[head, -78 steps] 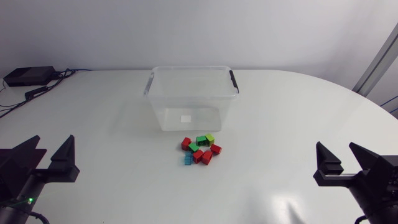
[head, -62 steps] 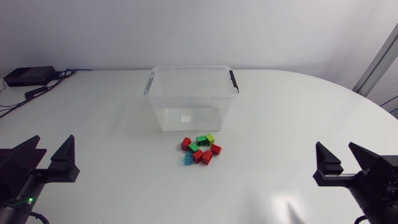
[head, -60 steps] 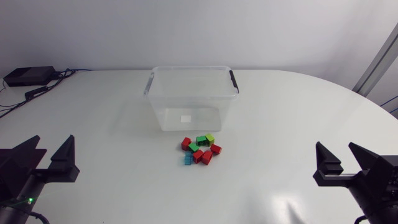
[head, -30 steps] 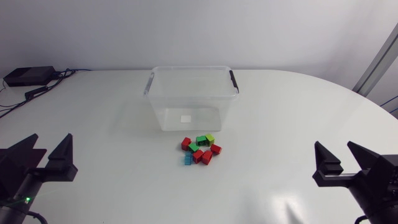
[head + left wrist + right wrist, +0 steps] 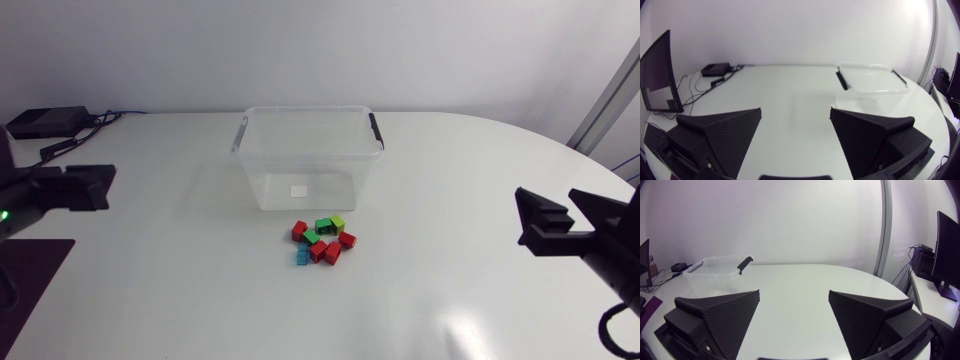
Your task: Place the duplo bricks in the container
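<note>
Nearest us, the left gripper [image 5: 795, 112] sits at the left edge of the overhead frame, fingers spread wide and nothing between them. Same story at the right edge: the right gripper [image 5: 794, 294] is splayed apart and carries nothing. Both are well apart from the action. Move up to the middle of the frame and there they are, the duplo bricks [image 5: 322, 242], a tight little huddle of red and green on the white table [image 5: 450, 200], with a blue brick [image 5: 302, 257] at the near corner of the pile. Just behind them, above centre, stands the clear container [image 5: 260, 170], lid off, black handles on its rim. No brick shows inside it. So by my reading nothing is done yet: every brick is left to lift and drop in.
</note>
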### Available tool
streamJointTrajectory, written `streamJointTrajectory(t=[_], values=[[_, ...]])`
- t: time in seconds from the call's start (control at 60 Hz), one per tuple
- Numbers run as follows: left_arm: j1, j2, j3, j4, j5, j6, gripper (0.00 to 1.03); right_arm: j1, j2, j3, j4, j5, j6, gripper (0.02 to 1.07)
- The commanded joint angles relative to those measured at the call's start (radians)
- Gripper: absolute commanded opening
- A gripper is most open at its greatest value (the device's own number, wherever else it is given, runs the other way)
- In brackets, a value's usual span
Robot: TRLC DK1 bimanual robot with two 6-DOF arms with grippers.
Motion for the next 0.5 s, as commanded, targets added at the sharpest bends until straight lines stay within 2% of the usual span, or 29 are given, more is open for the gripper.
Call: streamJointTrajectory(t=[0.0, 0.067, 0.133, 0.3, 0.4, 0.433, 0.483], values=[[-0.011, 0.199, 0.149, -0.119, -0.004, 0.006, 0.97, 0.009, 0.104, 0.069, -0.023, -0.002, 0.038, 1.02], [-0.066, 0.307, 0.215, -0.171, -0.001, 0.077, 0.97, 0.009, 0.182, 0.115, -0.057, -0.005, 0.048, 1.02], [-0.12, 0.396, 0.259, -0.205, 0.0, 0.097, 0.97, 0.012, 0.268, 0.163, -0.098, -0.018, 0.063, 1.02], [-0.275, 0.606, 0.339, -0.268, 0.009, 0.097, 0.97, -0.005, 0.478, 0.259, -0.172, -0.055, 0.081, 1.02], [-0.336, 0.726, 0.402, -0.311, 0.036, 0.092, 0.97, -0.008, 0.58, 0.301, -0.225, -0.067, 0.071, 1.02], [-0.362, 0.79, 0.434, -0.332, 0.068, 0.092, 0.97, 0.0, 0.635, 0.316, -0.258, -0.067, 0.026, 1.02], [-0.385, 0.836, 0.459, -0.344, 0.074, 0.092, 0.97, 0.017, 0.666, 0.313, -0.261, -0.073, -0.005, 1.02]])
